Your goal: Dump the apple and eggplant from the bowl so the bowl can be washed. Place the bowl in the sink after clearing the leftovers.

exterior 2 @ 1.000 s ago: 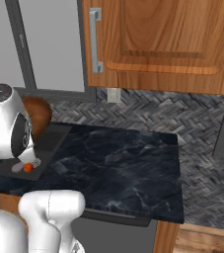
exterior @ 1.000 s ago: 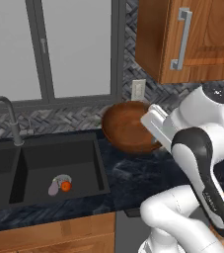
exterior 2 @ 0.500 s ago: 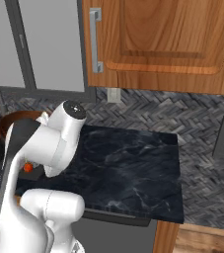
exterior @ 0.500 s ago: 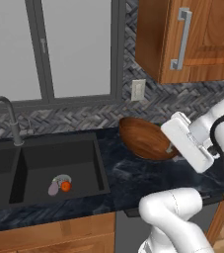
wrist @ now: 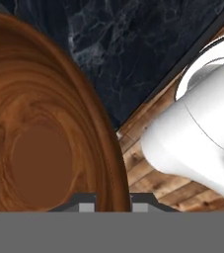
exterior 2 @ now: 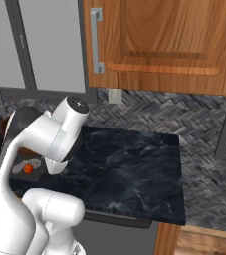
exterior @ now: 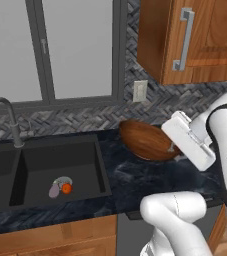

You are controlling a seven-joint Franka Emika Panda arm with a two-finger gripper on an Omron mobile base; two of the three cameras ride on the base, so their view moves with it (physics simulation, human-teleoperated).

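Overhead, the hand (wrist: 112, 200) grips the glossy round wooden bowl (exterior: 144, 141) by its rim.

Wood cabinet (exterior 2: 169, 40) over dark marble counter (exterior 2: 129, 169), herringbone backsplash (exterior 2: 194, 119).

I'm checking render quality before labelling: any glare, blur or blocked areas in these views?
Left base view: sharp, with soft sheen on the bowl; apple and eggplant are small but clear in the sink. Right base view: the arm blocks the bowl. Hand view: bowl very close, no blur.
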